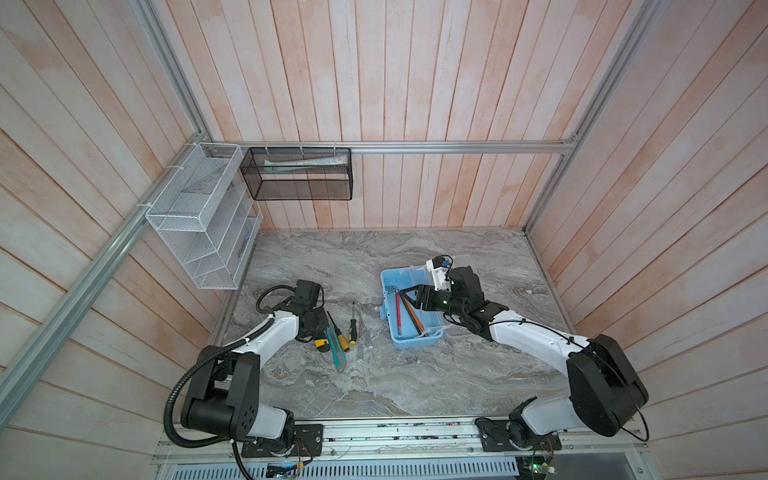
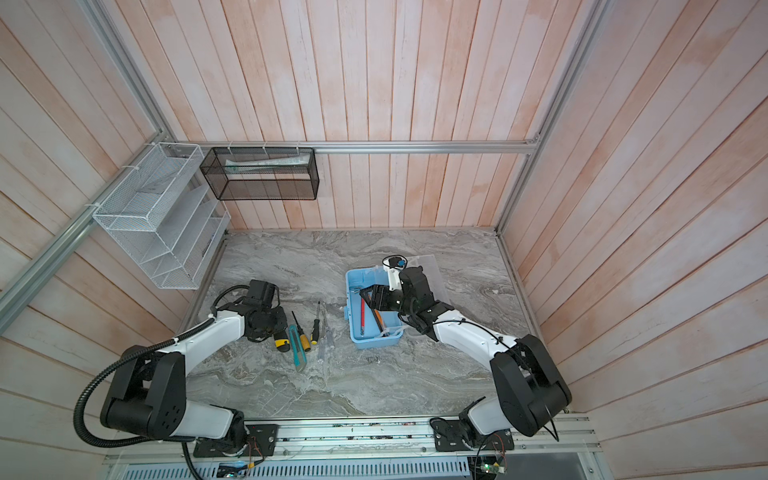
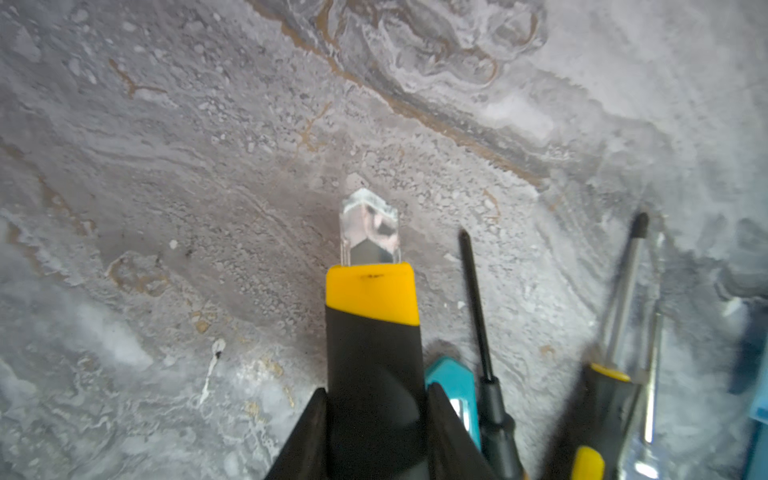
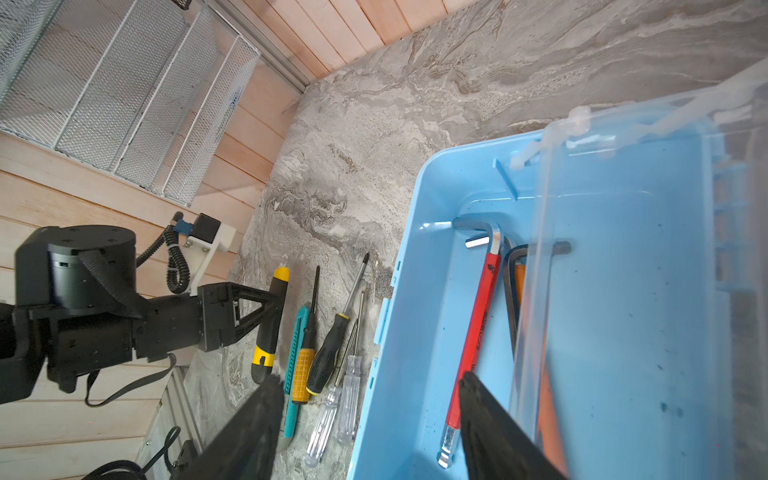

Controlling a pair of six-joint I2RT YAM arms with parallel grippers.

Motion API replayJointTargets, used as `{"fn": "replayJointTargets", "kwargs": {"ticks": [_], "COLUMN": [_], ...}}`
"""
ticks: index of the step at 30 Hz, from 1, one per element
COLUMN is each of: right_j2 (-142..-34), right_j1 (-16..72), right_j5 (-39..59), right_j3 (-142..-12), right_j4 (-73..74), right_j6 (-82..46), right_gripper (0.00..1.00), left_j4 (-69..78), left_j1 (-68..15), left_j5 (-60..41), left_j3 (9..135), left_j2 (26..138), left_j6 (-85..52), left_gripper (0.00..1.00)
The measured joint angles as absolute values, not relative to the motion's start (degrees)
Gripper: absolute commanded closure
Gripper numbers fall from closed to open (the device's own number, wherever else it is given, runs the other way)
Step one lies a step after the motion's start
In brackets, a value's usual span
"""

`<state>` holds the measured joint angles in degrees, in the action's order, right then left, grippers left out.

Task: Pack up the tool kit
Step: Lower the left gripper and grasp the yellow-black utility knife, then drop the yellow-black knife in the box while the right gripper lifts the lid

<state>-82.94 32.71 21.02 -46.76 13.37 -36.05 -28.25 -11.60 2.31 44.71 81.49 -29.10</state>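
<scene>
Left fingers (image 3: 446, 428) clamped on the yellow-and-black tool (image 3: 370, 299); next, carry it to the blue box (image 1: 415, 344)
Tool is at the end of the row on the table (image 1: 415, 386), teal cutter (image 3: 451, 378) just beside it. Right fingers (image 4: 490, 415) stand open, empty, over the box. We judge: lift straight up to clear the cutter, then lay it lengthwise beside the red hex key (image 4: 478, 316)

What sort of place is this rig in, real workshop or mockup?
Probably a staged robot test booth: plank walls framed by an aluminium rail, a marble-look tabletop, a white wire basket tied to the frame.
</scene>
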Motion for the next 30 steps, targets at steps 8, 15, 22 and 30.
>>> {"fn": "replayJointTargets", "kwargs": {"ticks": [8, 15, 22, 30], "right_j2": [-82.7, -80.0, -72.1, -63.7], "right_j1": [32.4, 31.3, 27.3, 21.8], "right_j5": [21.1, 21.1, 20.0, 17.8], "right_j3": [-46.8, -46.8, -46.3, -45.2], "right_j4": [13.6, 13.6, 13.2, 11.7], "right_j6": [-37.1, -38.0, -38.1, -37.7], "right_gripper": [0.34, 0.35, 0.35, 0.35], "left_j4": [-28.5, -25.6, -17.8, -7.1], "left_j1": [-13.3, -19.4, -31.6, -41.4], "left_j5": [-1.6, -4.1, -4.9, -6.9], "left_j3": [45.6, 48.1, 52.8, 69.9], "left_j2": [73.1, 69.7, 74.7, 93.4], "left_j6": [-30.8, -35.5, -42.1, -45.5], "left_gripper": [0.77, 0.77, 0.77, 0.77]}}
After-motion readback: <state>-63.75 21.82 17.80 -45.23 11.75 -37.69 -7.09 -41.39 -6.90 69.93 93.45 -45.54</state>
